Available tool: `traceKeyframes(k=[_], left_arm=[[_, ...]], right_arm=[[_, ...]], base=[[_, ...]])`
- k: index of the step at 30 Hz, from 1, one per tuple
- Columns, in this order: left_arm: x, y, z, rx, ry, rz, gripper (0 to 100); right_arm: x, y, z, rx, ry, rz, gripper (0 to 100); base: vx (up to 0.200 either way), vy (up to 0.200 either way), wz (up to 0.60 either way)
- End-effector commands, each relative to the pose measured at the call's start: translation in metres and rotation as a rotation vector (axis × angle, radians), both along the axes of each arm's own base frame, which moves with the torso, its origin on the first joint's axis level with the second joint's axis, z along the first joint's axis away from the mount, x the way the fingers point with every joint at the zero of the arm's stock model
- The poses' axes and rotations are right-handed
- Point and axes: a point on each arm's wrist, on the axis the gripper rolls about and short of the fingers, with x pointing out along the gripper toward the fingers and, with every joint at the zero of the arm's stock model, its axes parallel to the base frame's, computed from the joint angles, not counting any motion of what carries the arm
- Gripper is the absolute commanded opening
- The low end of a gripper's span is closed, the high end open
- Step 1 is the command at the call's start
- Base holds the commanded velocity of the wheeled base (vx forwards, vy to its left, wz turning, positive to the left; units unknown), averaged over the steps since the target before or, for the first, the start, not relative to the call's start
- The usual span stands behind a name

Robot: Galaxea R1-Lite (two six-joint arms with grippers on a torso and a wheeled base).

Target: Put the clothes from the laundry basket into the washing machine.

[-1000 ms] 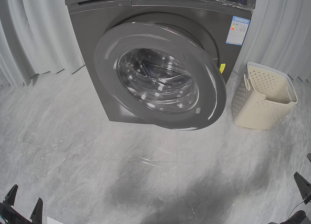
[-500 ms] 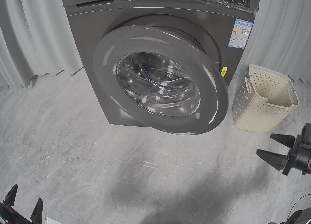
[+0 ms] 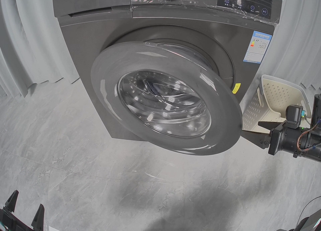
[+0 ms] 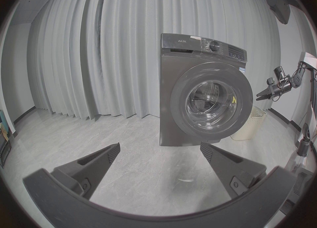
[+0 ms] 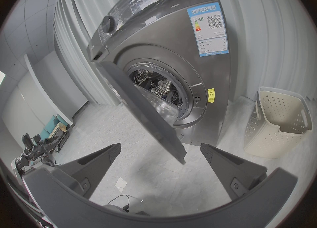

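The laundry basket, just beside the washing machine, looks empty; something dark lies in its drum. The right hand, spread, hovers at the half-open door; the left hand, spread, hangs well away. Loading seems done, and the door likely needs pushing shut next.

**Blind spots around the washer**

Head view: the open door hangs across the washing machine front and covers most of the drum mouth. Glare on its glass muddles what lies behind. The machine's top is cut by the upper edge.

The laundry basket is hidden in its lower half behind the right gripper and its arm, which runs off the right edge.

The left gripper is cut off below its fingers by the bottom edge.

Right wrist view: a dark shape in the drum is too small to identify. The basket floor is hidden behind its near wall.
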Motion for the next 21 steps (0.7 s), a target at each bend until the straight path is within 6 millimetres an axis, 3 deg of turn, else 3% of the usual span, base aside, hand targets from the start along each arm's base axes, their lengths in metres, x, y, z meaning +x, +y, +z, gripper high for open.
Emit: traceKeyframes(k=[1, 5, 13, 20, 21], left_arm=[[0.000, 0.000, -0.005, -0.002, 0.004, 0.001, 100], [0.000, 0.000, -0.005, -0.002, 0.004, 0.001, 100], [0.000, 0.000, -0.005, -0.002, 0.006, 0.001, 100], [0.000, 0.000, -0.005, 0.000, 0.004, 0.001, 100], [0.000, 0.000, -0.005, -0.002, 0.004, 0.001, 100]], right_arm=[[0.018, 0.006, -0.004, -0.016, 0.023, -0.030, 100], [0.027, 0.007, -0.004, -0.010, -0.004, -0.057, 100], [0.057, -0.016, 0.001, 0.006, -0.095, -0.242, 100], [0.045, -0.012, -0.013, -0.012, -0.047, -0.201, 100], [0.035, -0.002, -0.021, -0.017, -0.025, -0.146, 100]], base=[[0.000, 0.000, 0.00], [0.000, 0.000, 0.00], [0.000, 0.000, 0.00], [0.000, 0.000, 0.00], [0.000, 0.000, 0.00]])
